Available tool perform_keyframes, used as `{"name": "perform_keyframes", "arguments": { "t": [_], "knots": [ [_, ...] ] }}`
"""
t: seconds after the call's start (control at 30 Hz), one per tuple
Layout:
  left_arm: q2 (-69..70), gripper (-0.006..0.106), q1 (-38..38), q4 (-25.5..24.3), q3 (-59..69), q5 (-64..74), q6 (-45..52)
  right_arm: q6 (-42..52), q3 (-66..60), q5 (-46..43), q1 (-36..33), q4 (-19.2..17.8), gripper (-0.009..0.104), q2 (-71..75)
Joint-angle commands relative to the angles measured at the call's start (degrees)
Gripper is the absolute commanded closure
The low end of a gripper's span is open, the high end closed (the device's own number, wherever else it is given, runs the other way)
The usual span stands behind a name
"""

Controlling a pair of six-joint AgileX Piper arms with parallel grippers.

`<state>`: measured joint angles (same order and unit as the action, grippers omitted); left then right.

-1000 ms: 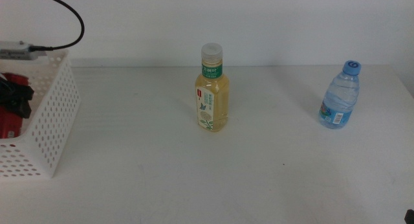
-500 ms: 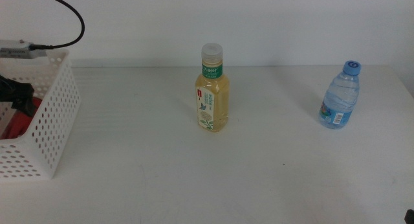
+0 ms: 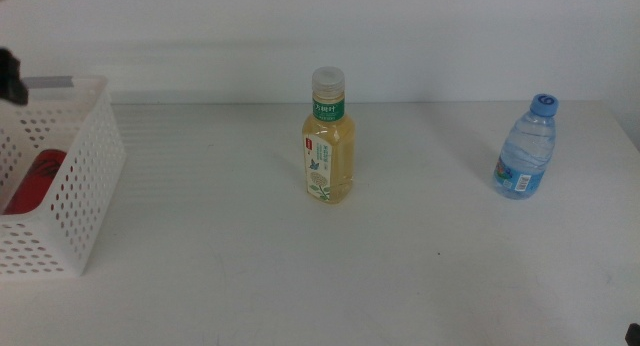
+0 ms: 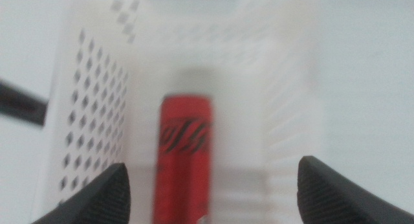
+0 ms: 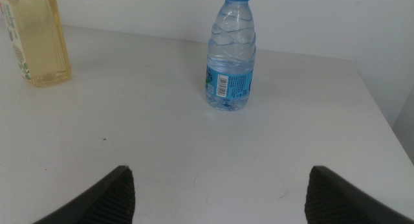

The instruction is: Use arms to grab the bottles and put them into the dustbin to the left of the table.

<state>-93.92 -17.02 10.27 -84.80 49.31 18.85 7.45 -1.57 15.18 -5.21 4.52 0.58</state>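
The red soda can (image 4: 183, 158) lies on its side inside the white dustbin (image 3: 85, 191) at the table's (image 3: 250, 276) left edge. The left gripper (image 4: 210, 188) hangs above the bin, jaws spread wide and empty, the can directly below the gap between them. The tea bottle (image 3: 328, 141) stands upright mid-table, well apart from the bin. The water bottle (image 5: 231, 52) stands upright near the right edge, ahead of the right gripper (image 5: 220, 191), whose jaws are also spread apart, clear of the bottle.
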Motion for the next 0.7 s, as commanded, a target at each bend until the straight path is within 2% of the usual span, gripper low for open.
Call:
{"name": "perform_keyframes", "arguments": {
  "t": [0.0, 0.2, 0.5, 0.67],
  "knots": [
    [7.3, 0.021, 2.4, 4.3, 1.9, -7.2, 1.7, 0.5, 0.4, -4.2, 0.3, -0.6, 0.025, 1.5],
    [19.4, 0.021, 10.7, 4.2, 12.5, -20.2, 2.2, 0.5, 0.4, -4.2, 0.3, -0.6, 0.025, 1.5],
    [33.0, 0.021, 23.7, 4.6, 26.3, -28.9, 2.2, 0.5, 0.4, -4.2, 0.3, -0.6, 0.025, 1.5],
    [39.0, 0.021, 28.3, 5.3, 34.5, -34.6, 2.2, 0.5, 0.4, -4.2, 0.3, -0.6, 0.025, 1.5]
  ]
}}
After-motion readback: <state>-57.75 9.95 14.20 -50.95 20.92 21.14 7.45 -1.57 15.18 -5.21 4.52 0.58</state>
